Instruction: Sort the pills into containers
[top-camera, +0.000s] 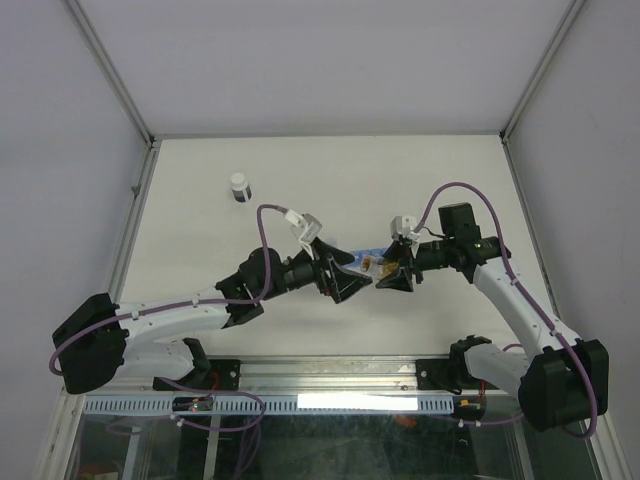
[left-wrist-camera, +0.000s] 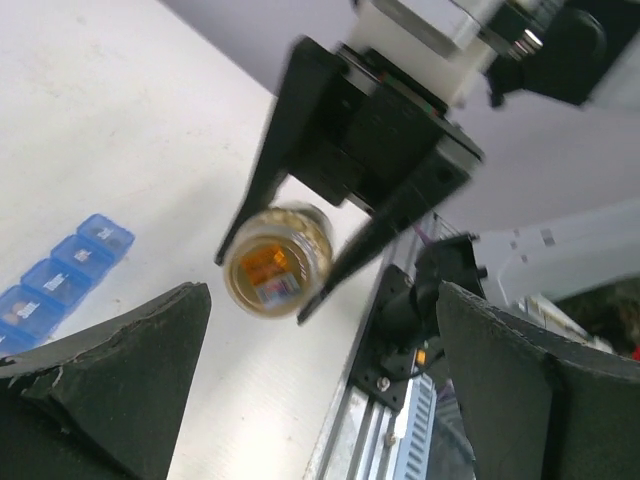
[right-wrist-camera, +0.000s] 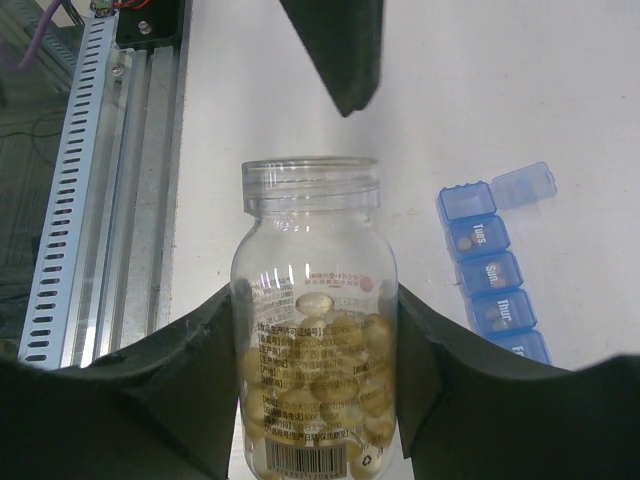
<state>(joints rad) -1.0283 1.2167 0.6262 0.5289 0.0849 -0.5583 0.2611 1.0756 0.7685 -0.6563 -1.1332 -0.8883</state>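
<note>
My right claw (top-camera: 390, 277) pinches the uncapped pill bottle (right-wrist-camera: 312, 300), left claw (left-wrist-camera: 320, 335) spread wide; tipping it too steeply could spill pills (right-wrist-camera: 320, 385) beyond the blue organiser (right-wrist-camera: 490, 275).

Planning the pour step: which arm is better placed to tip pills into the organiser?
Right, likely. The right end effector grips the uncapped pill bottle near the pill organiser, one lid open. The left end effector is open and empty.

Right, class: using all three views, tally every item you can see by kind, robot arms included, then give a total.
Robot arms: 2
Clear pill bottle: 1
Blue pill organiser: 1
White-capped vial: 1
Total: 5
</note>
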